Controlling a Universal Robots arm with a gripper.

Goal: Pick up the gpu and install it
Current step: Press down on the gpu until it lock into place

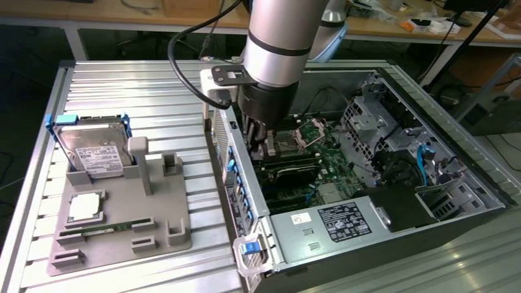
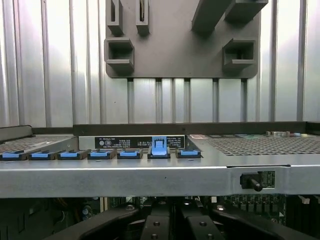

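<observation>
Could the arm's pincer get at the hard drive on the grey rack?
Probably yes: the hard drive is uncovered from above, though the pincer sits inside the computer case, behind its wall.

No text is resolving into readable words or numbers anywhere. The silver hard drive with blue rails [image 1: 91,148], standing in the grey plastic holder [image 1: 122,229] on the exterior view's left of the open dark computer case [image 1: 366,177], is carrying a white label with dark print too fine to read. A black sticker with white lines of print [image 1: 343,221] is sitting on the power supply inside the case, also illegible, with a small white sticker [image 1: 303,217] just beside it. In the wrist view, a black strip label with pale marks [image 2: 140,142] is lying along the case's rear edge; its characters cannot be made out.
</observation>
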